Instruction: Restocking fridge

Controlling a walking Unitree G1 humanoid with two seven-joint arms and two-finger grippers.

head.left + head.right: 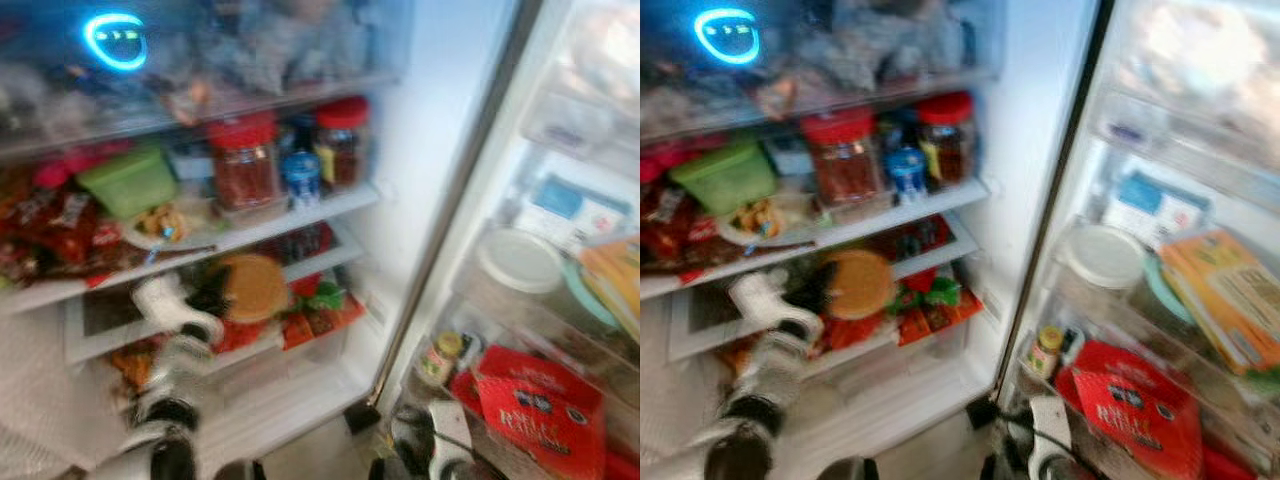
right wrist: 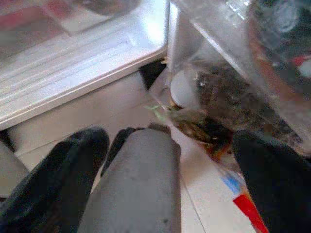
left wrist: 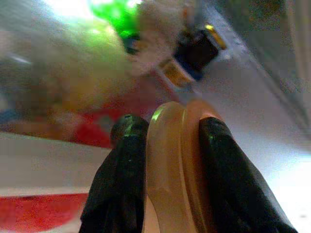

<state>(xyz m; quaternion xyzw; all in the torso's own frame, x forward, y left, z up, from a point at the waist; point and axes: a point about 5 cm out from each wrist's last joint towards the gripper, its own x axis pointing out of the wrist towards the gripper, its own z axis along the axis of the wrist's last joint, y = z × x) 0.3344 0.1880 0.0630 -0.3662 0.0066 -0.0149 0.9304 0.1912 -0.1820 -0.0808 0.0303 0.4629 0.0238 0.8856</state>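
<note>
My left gripper (image 3: 167, 145) fingers clamp the round brown container (image 1: 248, 287); I should advance it level onto the fridge shelf (image 1: 330, 258). Right gripper (image 2: 170, 160) fingers spread wide.

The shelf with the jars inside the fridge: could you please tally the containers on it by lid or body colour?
Red-lidded jars: 2
Blue can: 1
Green tub: 1
Pale blue tub: 1
Clear tub: 1
Total: 6 containers that can be made out; the wrapped packets further left on the shelf are too blurred to count.
</note>
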